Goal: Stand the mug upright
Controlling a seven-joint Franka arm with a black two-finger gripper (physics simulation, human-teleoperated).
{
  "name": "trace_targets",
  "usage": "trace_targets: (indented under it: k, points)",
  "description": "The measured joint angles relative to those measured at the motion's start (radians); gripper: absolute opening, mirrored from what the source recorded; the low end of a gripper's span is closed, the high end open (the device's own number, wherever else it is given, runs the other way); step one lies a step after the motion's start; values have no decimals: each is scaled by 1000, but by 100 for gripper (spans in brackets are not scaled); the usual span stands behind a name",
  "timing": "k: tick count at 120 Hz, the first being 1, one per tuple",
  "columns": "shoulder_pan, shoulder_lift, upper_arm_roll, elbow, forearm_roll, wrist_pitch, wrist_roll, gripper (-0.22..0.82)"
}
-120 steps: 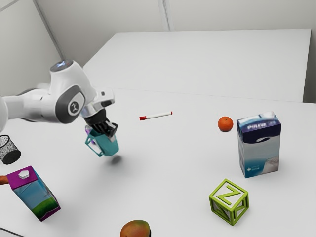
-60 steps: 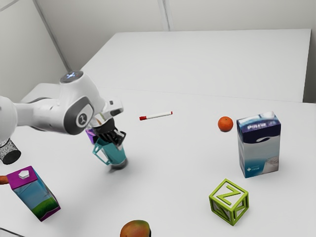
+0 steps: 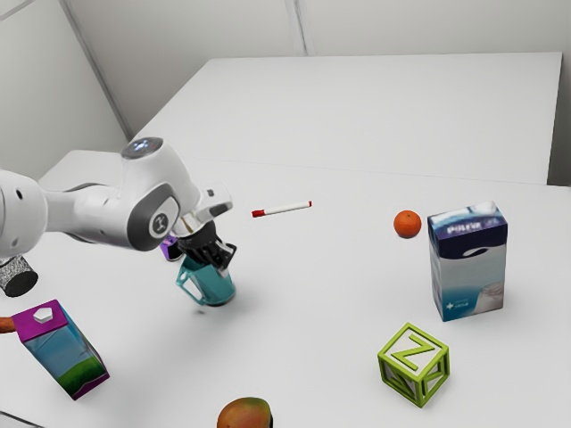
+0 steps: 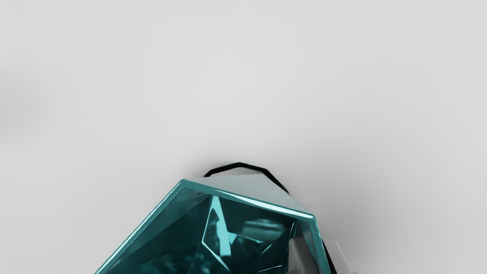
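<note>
The teal mug is low at the table surface in the exterior view, leaning a little, with its handle toward the exterior view's left. My gripper reaches down onto its rim from above. In the wrist view the mug shows its angular open mouth and dark interior. One finger is inside the mouth and the other outside, so the gripper pinches the mug's wall. Whether the whole base rests on the table I cannot tell.
A purple item is just behind the hand. A marker, an orange, a blue-white box, a green letter cube, a mango, a carton and a speckled cup lie around.
My hand has moved down and toward the exterior view's right, carrying the mug lower to the table. The mug's lean has changed along the way. Other objects have stayed put.
</note>
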Motion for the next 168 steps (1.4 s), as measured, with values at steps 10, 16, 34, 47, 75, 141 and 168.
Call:
trace_targets:
  k: [10,16,34,47,75,141,168]
  points:
    - [1,2,-2,0,-1,2,-6,-15]
    - [0,2,-3,0,-5,3,-9,-8]
    - [-11,-7,-7,0,-11,3,-19,8]
    - [-18,-32,-9,4,-13,0,-24,16]
    - [-17,-58,-10,56,-12,-52,-32,42]
    - [-22,-10,-17,464,-13,-531,-74,57]
    - [-14,34,-23,620,-10,-690,-99,58]
